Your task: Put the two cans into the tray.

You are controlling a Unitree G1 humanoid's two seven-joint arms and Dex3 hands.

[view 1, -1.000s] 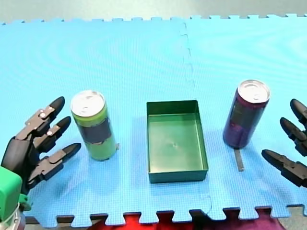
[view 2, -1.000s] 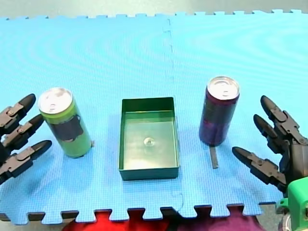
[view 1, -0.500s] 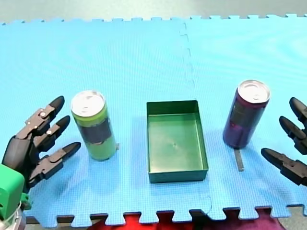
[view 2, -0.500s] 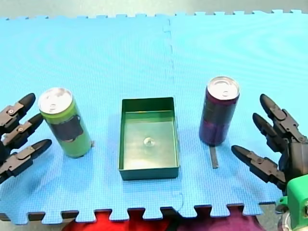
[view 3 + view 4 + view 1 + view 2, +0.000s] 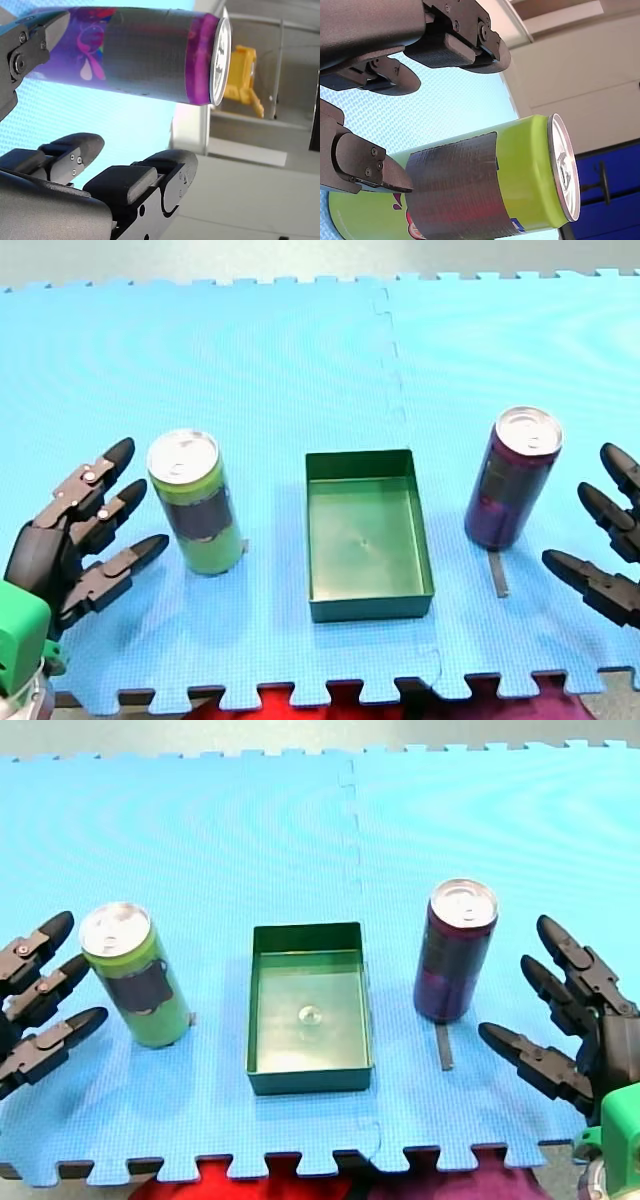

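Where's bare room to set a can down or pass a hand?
Widest: blue foam mat behind both cans and the green tray. The tray's floor is bare too. Narrower lanes run between green can and tray, tray and purple can. Crowded: left hand close beside green can, right hand beside purple can.

A: Main object?
B: Lime-green drink can (image 5: 520,165), wide grey tape band (image 5: 455,195) round its middle, silver lid (image 5: 565,167) with a pull tab. Printed graphics peek out beside the tape.
A: Hand?
B: Left hand (image 5: 370,27), close up, nothing held. Two dark fingers (image 5: 455,47) on one side of the can, third finger (image 5: 355,162) on the same side, overlapping the tape; contact unclear.
A: Background?
B: Blue foam mat (image 5: 450,105), beige wall (image 5: 580,55), dark blue object (image 5: 612,200) past the lid.
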